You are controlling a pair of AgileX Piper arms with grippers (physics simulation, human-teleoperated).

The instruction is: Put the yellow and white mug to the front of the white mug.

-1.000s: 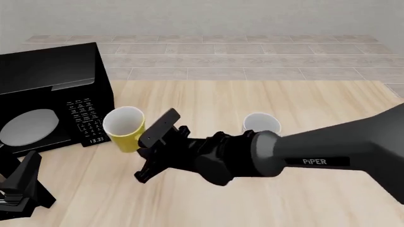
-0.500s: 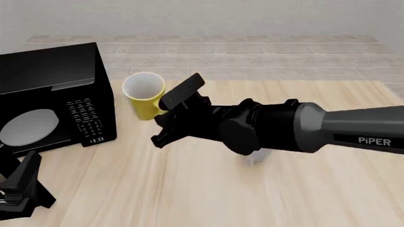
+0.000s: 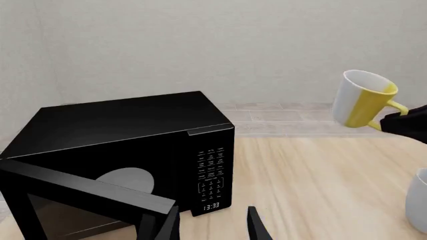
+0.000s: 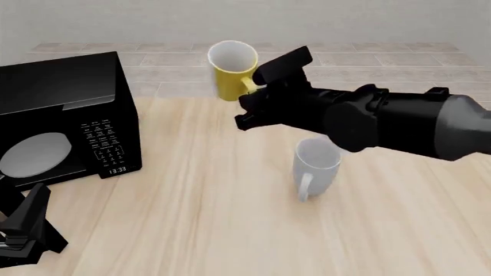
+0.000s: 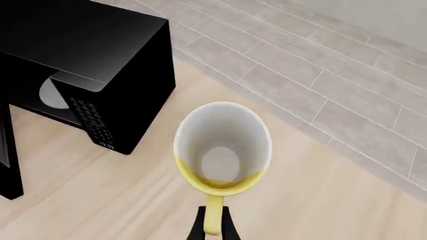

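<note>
the yellow and white mug (image 4: 231,77) is way up now, lifted off the table and carried toward the far edge, where a second ago it sat low beside the microwave (image 4: 65,123) and half a second ago had only just left the wood. the right gripper (image 4: 257,86) has it by the yellow handle, jaws pinched tight on that handle, the mug tipped so its white mouth faces the front camera. the swing of the arm has uncovered the white mug (image 4: 315,166), which was mostly hidden behind the forearm before; it stands upright on the wooden table (image 4: 192,218), handle turned toward the near side, well below and apart from the carried mug. the left gripper (image 4: 23,230) is parked in the near left corner, same spot as before, and from the front i cannot tell how its jaws stand. the left wrist view settles that: two dark fingertips (image 3: 257,227) spread apart with nothing between them, the microwave door hanging open in front, and the mug's side half white, half yellow. the right wrist view looks straight down into the mug's white inside, fingers (image 5: 220,227) closed on the handle, tiled floor beyond the table edge underneath.
</note>
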